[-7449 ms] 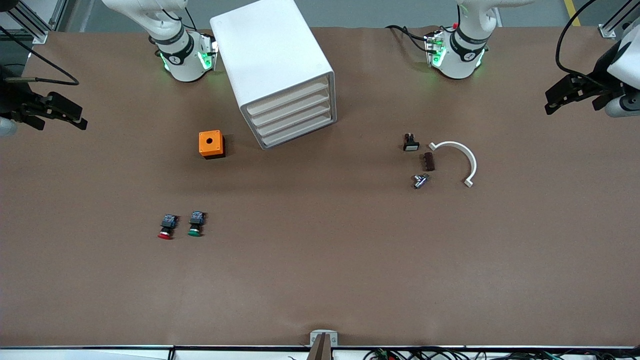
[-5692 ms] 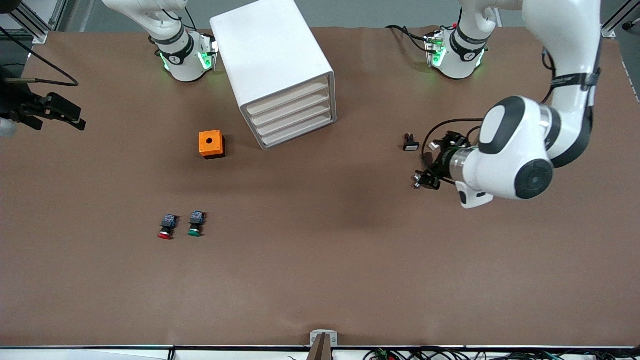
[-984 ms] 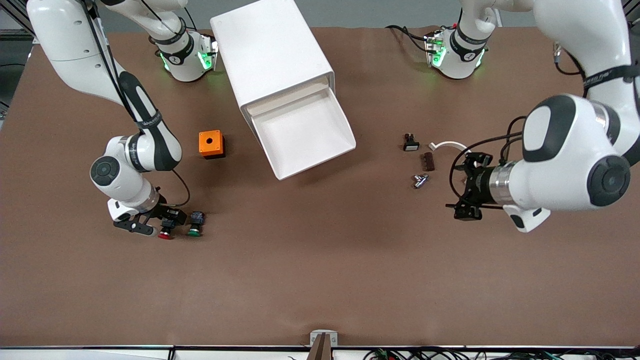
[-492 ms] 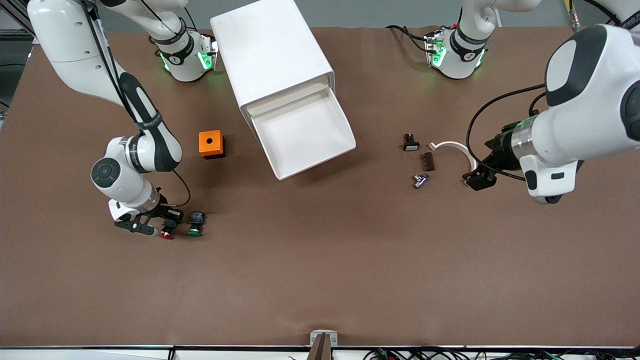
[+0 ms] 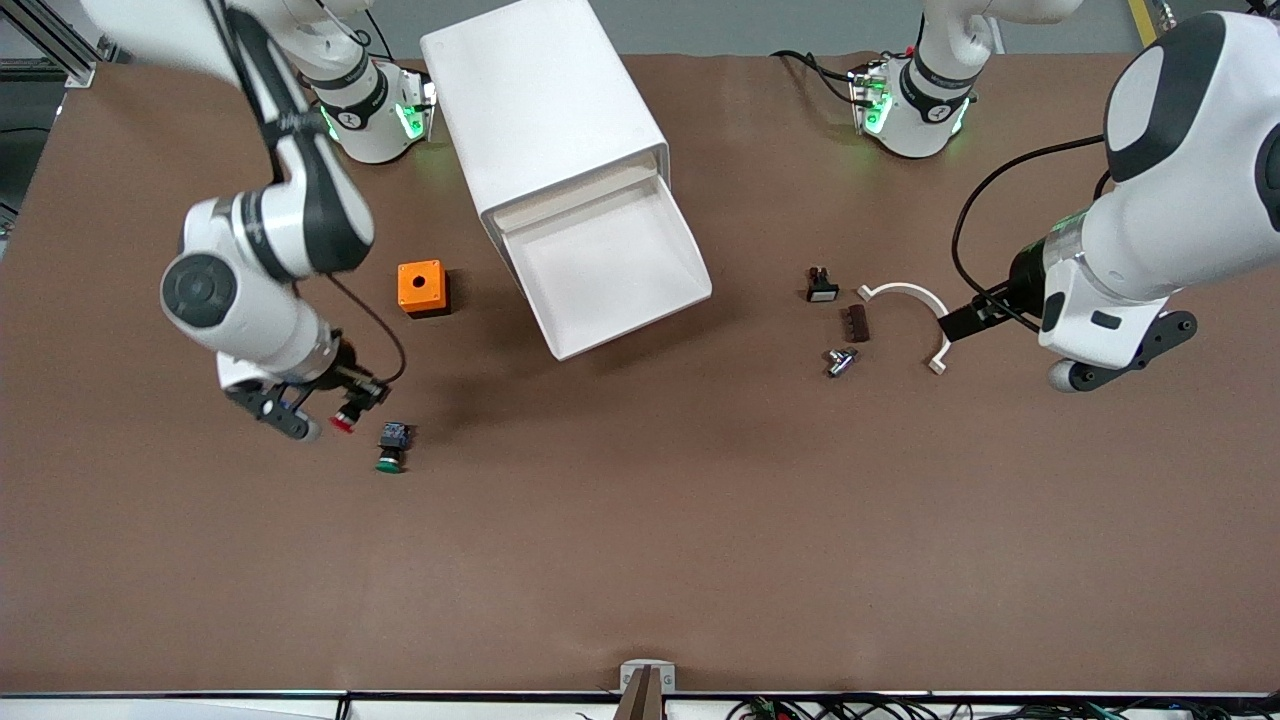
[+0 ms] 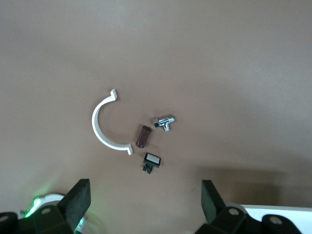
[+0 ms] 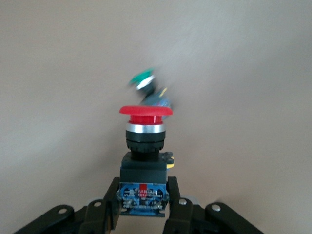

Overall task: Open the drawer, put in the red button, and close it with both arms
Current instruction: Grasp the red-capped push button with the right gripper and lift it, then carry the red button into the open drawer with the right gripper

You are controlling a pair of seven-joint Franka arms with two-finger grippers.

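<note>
The drawer [image 5: 635,325] stands pulled out of the white cabinet [image 5: 540,110], and its tray holds nothing. My right gripper [image 5: 350,402] is shut on the red button [image 5: 344,423] by its black-and-blue body and holds it up above the table, beside the green-capped button [image 5: 390,452]. In the right wrist view the red button [image 7: 145,127] sticks out from my gripper [image 7: 143,195], cap outward, with the green one [image 7: 145,82] lying on the table past it. My left gripper [image 5: 968,320] is open and empty, up over the end of a white curved piece [image 5: 915,296].
An orange box with a hole [image 5: 421,288] sits between the right arm and the cabinet. Beside the curved piece lie a black-and-white switch [image 5: 822,287], a brown block [image 5: 856,323] and a metal fitting [image 5: 840,360]; all show in the left wrist view [image 6: 146,136].
My right gripper has lifted the red button off the table, away from the green one. My left gripper has moved in from the table's edge, toward the small parts.
</note>
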